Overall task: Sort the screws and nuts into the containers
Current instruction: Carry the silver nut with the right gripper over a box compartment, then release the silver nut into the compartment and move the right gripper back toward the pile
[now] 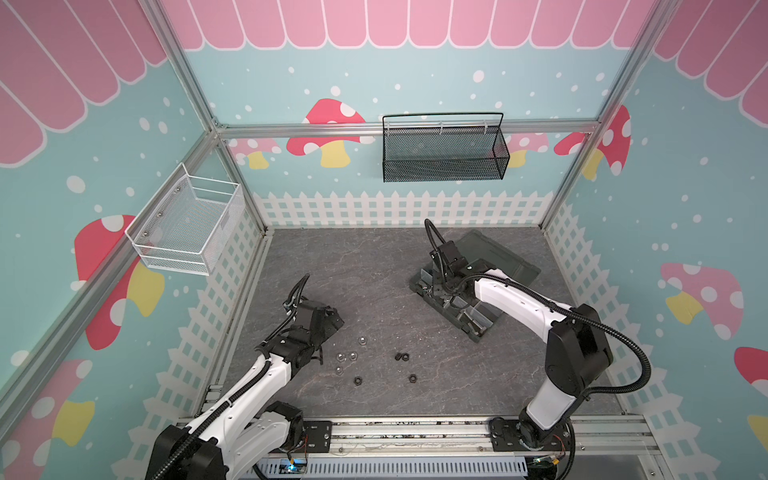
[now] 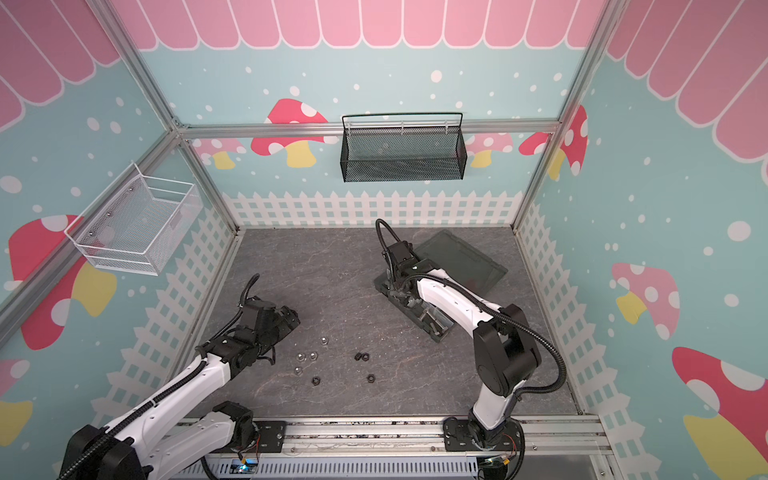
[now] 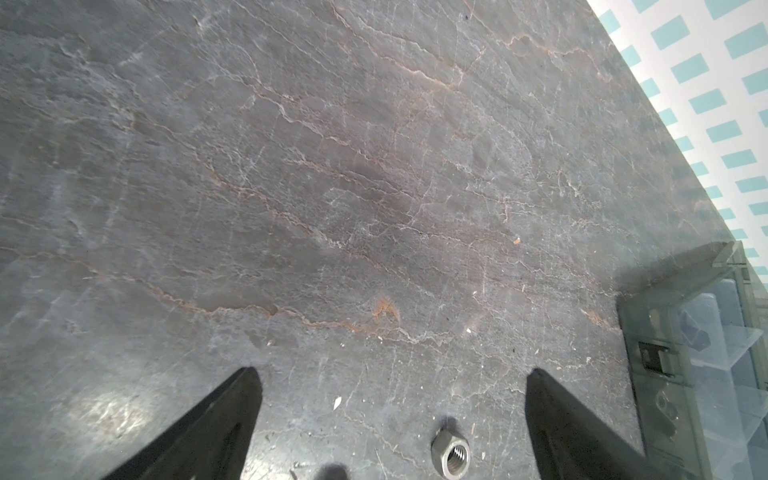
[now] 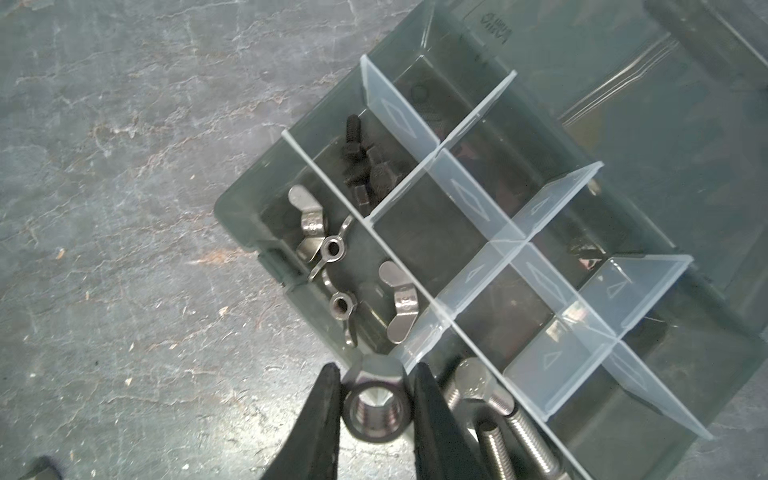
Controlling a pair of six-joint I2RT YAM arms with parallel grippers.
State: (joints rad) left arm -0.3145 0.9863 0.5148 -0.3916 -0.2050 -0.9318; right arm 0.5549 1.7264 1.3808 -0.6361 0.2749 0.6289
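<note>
Silver nut (image 4: 376,409) clamped in right gripper (image 4: 376,376) at organizer box (image 4: 237,220) | left gripper (image 3: 392,374) fingers apart | wing nuts (image 4: 316,232), bolts (image 4: 478,386) binned | loose nuts (image 1: 353,356) left

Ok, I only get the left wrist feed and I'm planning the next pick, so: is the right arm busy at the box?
Observer: Yes. The right gripper is shut on a silver hex nut at the edge of the organizer box.
Operator: What's in the box already?
Observer: The corner compartment holds wing nuts, the next one holds black bolts, and silver bolts lie in the one beside the gripper.
Operator: How many loose pieces are left?
Observer: In both top views, four silver nuts and four black nuts lie on the table, near the open left gripper.
</note>
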